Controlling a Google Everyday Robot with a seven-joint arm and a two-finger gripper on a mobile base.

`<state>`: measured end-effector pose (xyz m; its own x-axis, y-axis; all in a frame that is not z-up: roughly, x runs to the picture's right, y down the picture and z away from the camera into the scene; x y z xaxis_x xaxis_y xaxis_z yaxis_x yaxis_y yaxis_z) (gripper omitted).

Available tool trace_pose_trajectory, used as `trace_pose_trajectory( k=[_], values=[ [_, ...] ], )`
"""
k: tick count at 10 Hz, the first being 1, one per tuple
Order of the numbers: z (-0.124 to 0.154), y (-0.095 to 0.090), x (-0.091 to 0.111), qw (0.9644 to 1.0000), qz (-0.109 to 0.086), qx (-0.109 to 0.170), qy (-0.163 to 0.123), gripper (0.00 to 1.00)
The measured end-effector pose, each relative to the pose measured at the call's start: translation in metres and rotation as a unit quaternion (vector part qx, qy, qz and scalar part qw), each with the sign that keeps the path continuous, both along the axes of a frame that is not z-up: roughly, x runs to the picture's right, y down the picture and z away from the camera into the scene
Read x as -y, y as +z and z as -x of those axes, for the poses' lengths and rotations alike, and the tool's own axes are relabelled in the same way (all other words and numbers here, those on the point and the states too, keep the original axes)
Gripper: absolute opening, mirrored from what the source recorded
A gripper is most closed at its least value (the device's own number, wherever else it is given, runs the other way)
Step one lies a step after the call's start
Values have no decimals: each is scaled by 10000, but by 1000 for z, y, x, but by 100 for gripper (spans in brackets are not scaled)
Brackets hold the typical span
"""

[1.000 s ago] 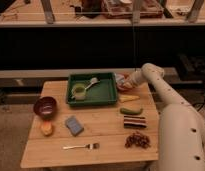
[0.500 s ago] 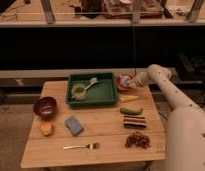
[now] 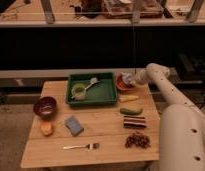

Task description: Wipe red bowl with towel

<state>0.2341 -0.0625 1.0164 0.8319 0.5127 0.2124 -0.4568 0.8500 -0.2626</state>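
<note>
A red bowl (image 3: pixel 123 86) sits on the wooden table (image 3: pixel 103 131), just right of the green tray (image 3: pixel 103 93). My gripper (image 3: pixel 128 79) is at the far right of the table, directly over the red bowl and down at its rim. A pale grey patch that may be the towel (image 3: pixel 126 77) shows at the gripper's tip, over the bowl. The white arm (image 3: pixel 166 90) comes in from the right and covers the bowl's right side.
The green tray holds a yellow-green cup (image 3: pixel 78 92) and a brush (image 3: pixel 93 81). A maroon bowl (image 3: pixel 45 106), an orange fruit (image 3: pixel 46 129), a blue sponge (image 3: pixel 73 125) and a fork (image 3: pixel 81 146) lie left and front. A yellow piece (image 3: pixel 129 98), a green vegetable (image 3: pixel 131 110), a striped block (image 3: pixel 134 121) and brown pieces (image 3: pixel 137 140) lie on the right.
The gripper has shifted slightly to the right over the red bowl, and the forearm has swung back toward the table's right edge. Nothing else moved.
</note>
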Motion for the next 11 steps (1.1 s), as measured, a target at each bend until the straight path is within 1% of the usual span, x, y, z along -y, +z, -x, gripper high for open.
trace_pose_trajectory(
  k=[2, 6, 8, 10, 11],
  values=[
    [9, 9, 8, 10000, -21, 3, 23, 0],
    [39, 5, 1, 9996, 23, 260, -63, 0],
    [48, 0, -5, 9992, 40, 370, -127, 0],
    [44, -8, -15, 9990, 56, 388, -217, 0],
    [33, -11, -19, 9992, 66, 336, -218, 0]
  ],
)
